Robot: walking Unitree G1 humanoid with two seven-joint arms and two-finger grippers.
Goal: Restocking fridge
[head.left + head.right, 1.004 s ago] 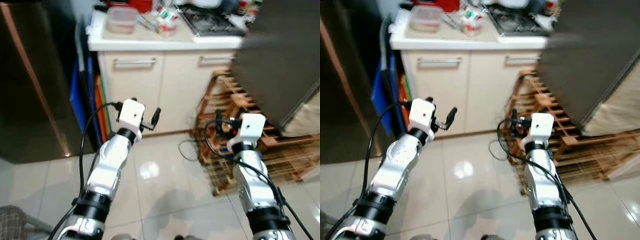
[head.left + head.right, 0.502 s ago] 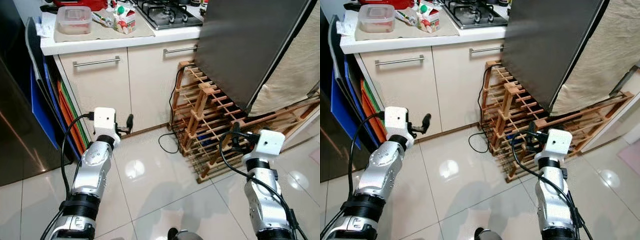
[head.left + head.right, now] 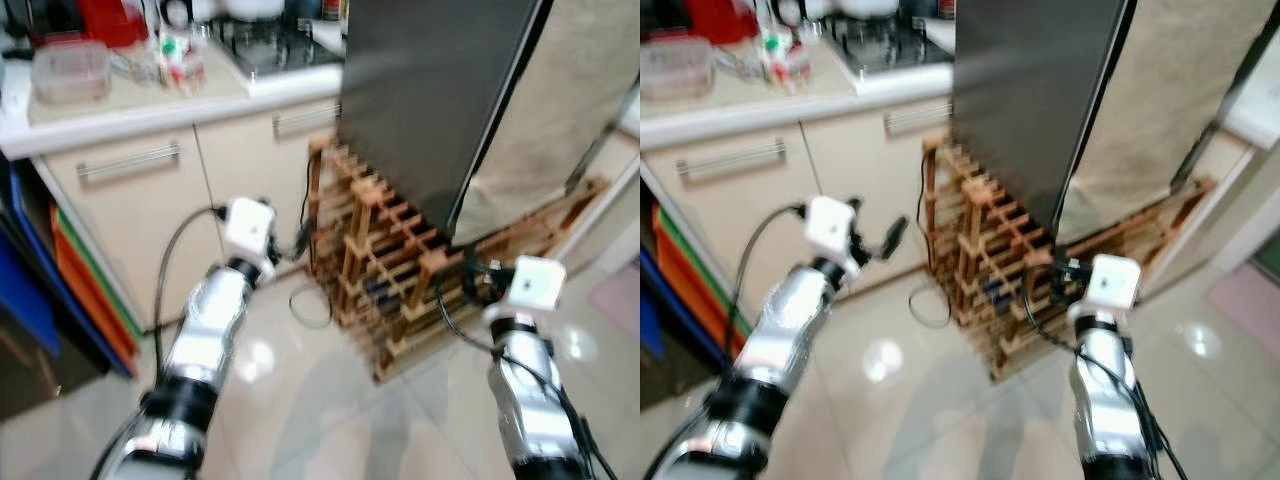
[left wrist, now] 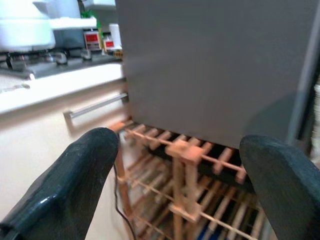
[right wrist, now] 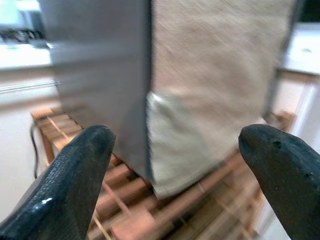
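Observation:
A tall dark grey fridge (image 3: 430, 90) stands on a wooden slatted rack (image 3: 390, 270), with a beige cloth (image 3: 570, 100) draped over its right side. Both arms are raised in front of me. My left gripper (image 3: 300, 240) is open and empty, just left of the rack. In the left wrist view its fingers (image 4: 85, 170) frame the fridge's front and the rack. My right gripper (image 3: 470, 270) is also open and empty, close to the rack's right part. The right wrist view shows its fingers (image 5: 75, 170) framing the fridge's edge and the cloth. The eye views are blurred.
A white counter (image 3: 130, 110) with cream drawers runs at the left. It carries a clear plastic box (image 3: 68, 72), a small carton (image 3: 175, 55) and a gas hob (image 3: 265, 40). Coloured boards (image 3: 85, 290) lean beside it. A black cable (image 3: 305, 305) lies on the glossy tiles.
The camera has swung to the right, so the counter has slid left and the fridge and rack now sit centre. Both grippers stay raised, open and empty.

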